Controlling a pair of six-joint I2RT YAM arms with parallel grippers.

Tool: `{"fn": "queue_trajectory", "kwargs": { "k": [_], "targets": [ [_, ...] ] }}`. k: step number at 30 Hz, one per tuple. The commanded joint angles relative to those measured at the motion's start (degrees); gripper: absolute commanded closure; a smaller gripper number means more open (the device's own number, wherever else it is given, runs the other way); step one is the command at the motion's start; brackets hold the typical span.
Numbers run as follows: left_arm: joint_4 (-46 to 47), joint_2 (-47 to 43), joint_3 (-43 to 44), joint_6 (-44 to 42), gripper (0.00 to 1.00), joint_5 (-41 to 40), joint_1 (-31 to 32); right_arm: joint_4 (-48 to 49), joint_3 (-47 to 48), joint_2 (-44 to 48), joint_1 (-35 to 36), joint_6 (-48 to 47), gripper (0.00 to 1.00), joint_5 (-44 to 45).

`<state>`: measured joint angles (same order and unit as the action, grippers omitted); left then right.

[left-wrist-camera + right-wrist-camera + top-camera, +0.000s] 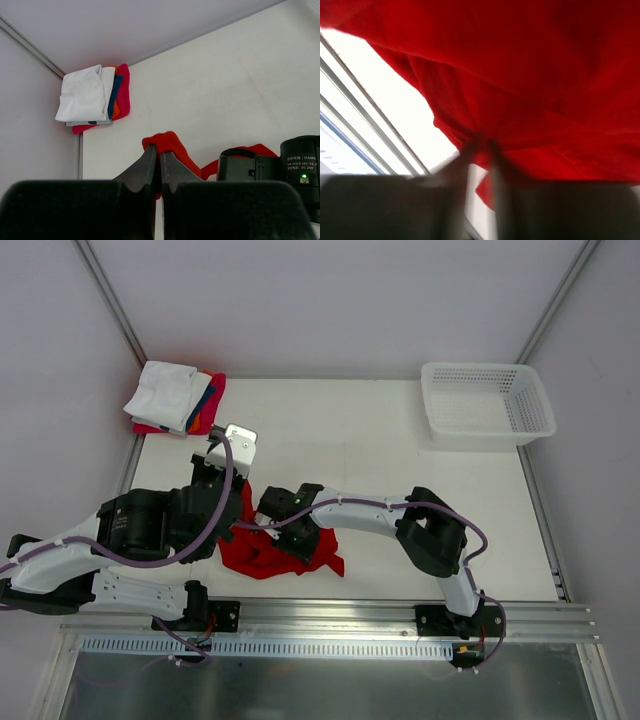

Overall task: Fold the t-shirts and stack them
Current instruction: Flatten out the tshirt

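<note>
From above, the red t-shirt (pixel 275 552) lies crumpled on the worktop (pixel 380 450) near its front edge, just left of the middle. The left arm (pixel 150 520) and the right arm (pixel 360 510) both reach in over it, and their wrists hide much of the cloth. The stack of folded shirts (pixel 175 400) sits in the far left corner, white on top with blue, orange and pink-red edges showing under it. A white mesh basket (pixel 488 405) stands at the far right, well apart from the work.

In the left wrist view, the left hand (pixel 159 150) is closed tight, its fingertips pinching a raised peak of the red t-shirt. The stack lies well beyond it against the wall, and the black wrist of the right arm sits close by on the right.

The right wrist view is blurred and nearly filled with red cloth. The fingers of the right hand (pixel 482 157) stand close together with a narrow gap, and the folds of the shirt bunch toward their tips. I cannot tell whether it has the cloth pinched or only touches it.

The step in hand looks like gathering the crumpled shirt so it can be opened out. No fold has been made in it yet. The next move calls for a sure second hold well apart from the first. The hands would then need to draw apart and lay the shirt flat.
</note>
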<state>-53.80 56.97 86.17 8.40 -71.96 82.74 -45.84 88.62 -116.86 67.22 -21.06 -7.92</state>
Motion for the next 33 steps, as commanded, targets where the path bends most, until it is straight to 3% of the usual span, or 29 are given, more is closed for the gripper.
{"fn": "queue_trajectory", "kwargs": {
  "k": [1,2,14,25,33],
  "targets": [
    [1.33,-0.02,-0.57,1.18,1.0,0.24,-0.83,-0.74,-0.73,1.37,-0.25,0.58,0.96,0.01],
    [1.42,-0.02,-0.57,1.18,1.0,0.25,-0.83,-0.56,-1.08,1.46,-0.16,0.58,1.0,0.1],
    [1.42,-0.28,-1.53,2.05,1.0,0.86,-1.35,-0.03,-1.87,2.51,-0.07,1.46,1.0,1.15],
    [1.24,-3.27,-6.63,6.62,1.0,1.92,-1.44,1.03,-2.75,14.72,-1.3,7.26,1.0,18.11],
    [1.51,-3.71,-6.98,7.42,1.0,2.62,-1.44,-8.64,5.59,23.6,-1.3,9.81,1.0,27.15]
  ]
}}
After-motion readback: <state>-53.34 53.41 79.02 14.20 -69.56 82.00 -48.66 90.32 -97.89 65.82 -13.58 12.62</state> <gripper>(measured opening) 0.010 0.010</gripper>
